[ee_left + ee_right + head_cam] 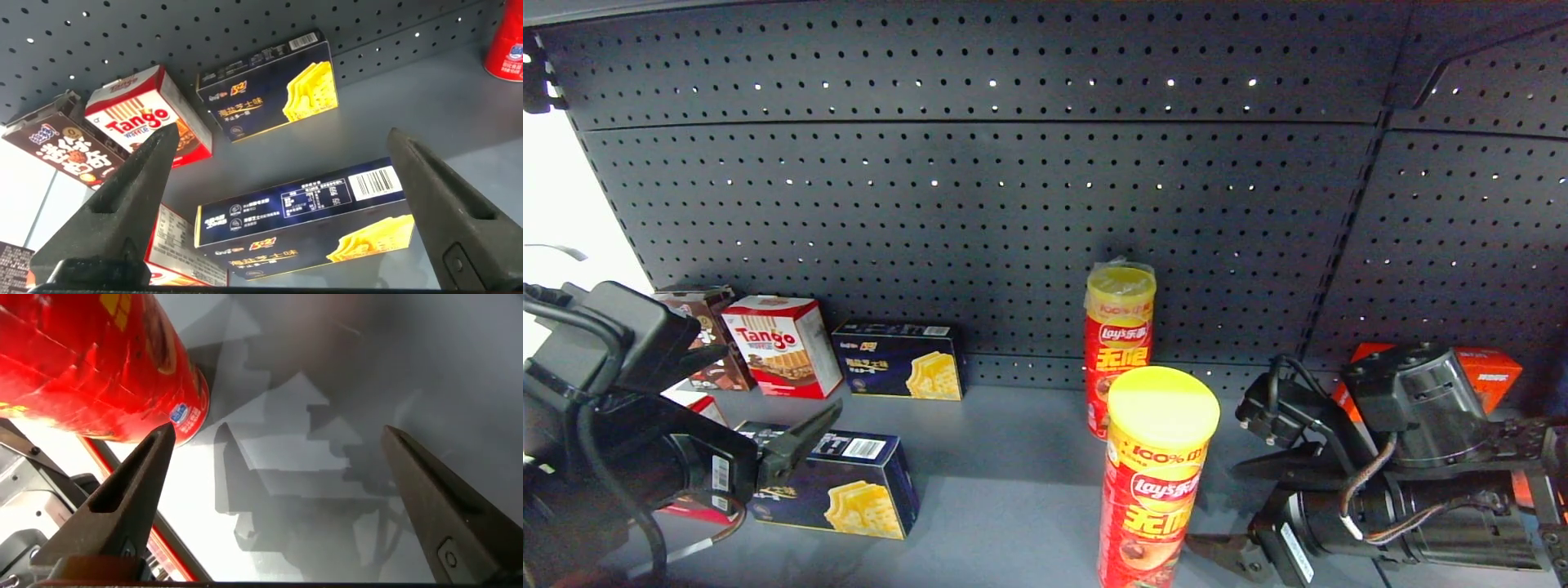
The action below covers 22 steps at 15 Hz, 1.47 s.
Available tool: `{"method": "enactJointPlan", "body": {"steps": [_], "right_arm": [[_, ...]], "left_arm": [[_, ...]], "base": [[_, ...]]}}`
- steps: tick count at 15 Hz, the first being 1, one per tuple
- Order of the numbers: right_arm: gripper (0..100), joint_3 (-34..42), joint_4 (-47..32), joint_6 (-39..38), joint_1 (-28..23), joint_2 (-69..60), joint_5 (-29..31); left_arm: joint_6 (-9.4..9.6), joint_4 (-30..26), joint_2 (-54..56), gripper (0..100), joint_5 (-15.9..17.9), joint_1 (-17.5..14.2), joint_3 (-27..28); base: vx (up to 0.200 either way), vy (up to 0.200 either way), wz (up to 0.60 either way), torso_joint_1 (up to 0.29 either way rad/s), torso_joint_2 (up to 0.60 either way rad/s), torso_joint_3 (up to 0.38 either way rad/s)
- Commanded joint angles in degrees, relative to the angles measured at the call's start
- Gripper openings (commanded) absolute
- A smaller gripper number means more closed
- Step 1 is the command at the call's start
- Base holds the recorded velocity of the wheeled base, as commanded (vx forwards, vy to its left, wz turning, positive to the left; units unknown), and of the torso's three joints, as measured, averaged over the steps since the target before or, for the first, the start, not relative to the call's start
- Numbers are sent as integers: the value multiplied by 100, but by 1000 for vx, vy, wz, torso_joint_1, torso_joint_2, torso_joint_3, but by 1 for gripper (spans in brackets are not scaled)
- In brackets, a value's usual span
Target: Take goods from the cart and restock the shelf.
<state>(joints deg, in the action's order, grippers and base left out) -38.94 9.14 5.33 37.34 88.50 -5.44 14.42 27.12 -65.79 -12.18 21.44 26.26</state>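
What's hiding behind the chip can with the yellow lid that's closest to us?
Behind the front chip can stands a second chip can, red with a yellow lid, near the pegboard wall. The front can's lid covers its lower right part.

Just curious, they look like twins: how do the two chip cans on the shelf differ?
The rear can stands close to the back wall; the front can stands farther forward on the shelf. The rear can has crinkled clear plastic over its lid; the front can's lid is bare. Both stand upright, red with yellow lids.
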Motion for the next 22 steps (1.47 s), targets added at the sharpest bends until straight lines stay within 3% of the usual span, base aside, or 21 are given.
{"method": "enactJointPlan", "body": {"steps": [1, 22], "right_arm": [[100, 0, 0, 3, 10, 18, -1], [100, -167, 9, 3, 98, 255, 8]], "left_arm": [[-1, 3, -13, 100, -4, 0, 2], [-10, 3, -4, 100, 5, 0, -16]], "base": [[0, 0, 0, 0, 0, 0], [0, 0, 0, 0, 0, 0]]}}
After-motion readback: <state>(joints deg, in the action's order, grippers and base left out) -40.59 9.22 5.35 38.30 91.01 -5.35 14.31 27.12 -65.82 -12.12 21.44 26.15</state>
